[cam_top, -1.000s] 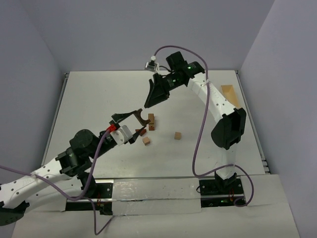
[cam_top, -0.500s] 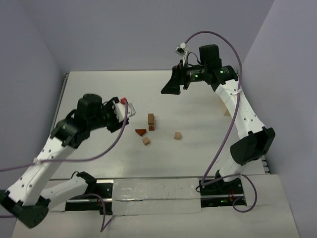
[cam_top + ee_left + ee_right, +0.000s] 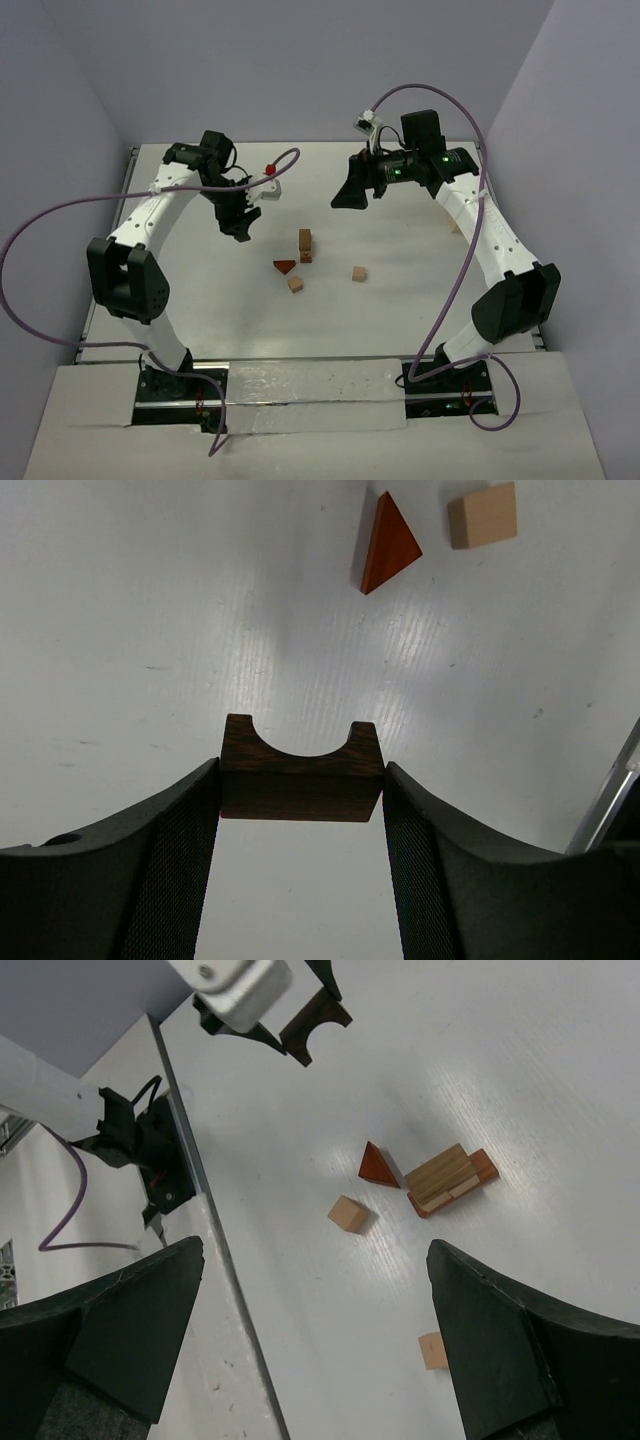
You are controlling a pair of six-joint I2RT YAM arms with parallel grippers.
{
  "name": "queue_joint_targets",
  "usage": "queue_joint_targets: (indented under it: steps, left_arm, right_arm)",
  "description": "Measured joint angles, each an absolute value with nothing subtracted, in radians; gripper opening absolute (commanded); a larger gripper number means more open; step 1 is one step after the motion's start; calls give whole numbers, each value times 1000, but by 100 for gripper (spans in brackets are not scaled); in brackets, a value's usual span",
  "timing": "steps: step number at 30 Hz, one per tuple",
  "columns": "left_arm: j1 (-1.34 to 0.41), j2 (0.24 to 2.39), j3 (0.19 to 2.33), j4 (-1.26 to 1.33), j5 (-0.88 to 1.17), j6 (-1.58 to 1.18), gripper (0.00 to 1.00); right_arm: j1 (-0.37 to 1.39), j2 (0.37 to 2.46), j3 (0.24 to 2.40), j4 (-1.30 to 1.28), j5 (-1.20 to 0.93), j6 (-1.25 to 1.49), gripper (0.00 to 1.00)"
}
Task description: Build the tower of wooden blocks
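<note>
**Hidden or unclear**
- In the top view the arch block (image 3: 243, 222) is dark against the dark left gripper (image 3: 240, 218) and is hard to separate from it. The left wrist view shows it plainly.
- The left wrist view does not include the wood block tower (image 3: 305, 244). The tan cube (image 3: 483, 515) is near the upper edge of that view.
- The number of blocks in the tower cannot be determined. The right wrist view shows only a tan block on top and a reddish-brown piece at the base.

**Count**
- Arms: two, each with one gripper.
- Arch blocks: one, dark brown.
- Wedges: one, the reddish-brown wedge (image 3: 285, 266).
- Loose tan cubes: two, the tan cube by the wedge and a second cube (image 3: 358, 273).
- Stacks: one.

**Gripper state**
- Left gripper: grasps the arch block by its two end faces, one finger on each. The curved cut-out faces away from the wrist. The block is clear of the table (image 3: 180, 250).
- Right gripper (image 3: 345, 195): released, with its jaws spread wide and nothing between them.

**Position**
- The tower stands on the table about mid-way between the two grippers and touches neither.
- The wedge lies near the tower on its left.
- The tan cube lies just beside the wedge, toward the arm bases.
- The second cube lies apart on the tower's right
</note>
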State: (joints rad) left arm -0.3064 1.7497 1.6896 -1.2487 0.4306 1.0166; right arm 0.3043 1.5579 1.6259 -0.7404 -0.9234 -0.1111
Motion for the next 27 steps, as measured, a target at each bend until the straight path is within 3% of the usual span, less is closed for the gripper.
queue_joint_targets:
  steps: [27]
  left_arm:
    - [-373, 1981, 1514, -971, 187, 894, 37]
  right_arm:
    - [303, 1513, 1527, -734, -916, -148, 100]
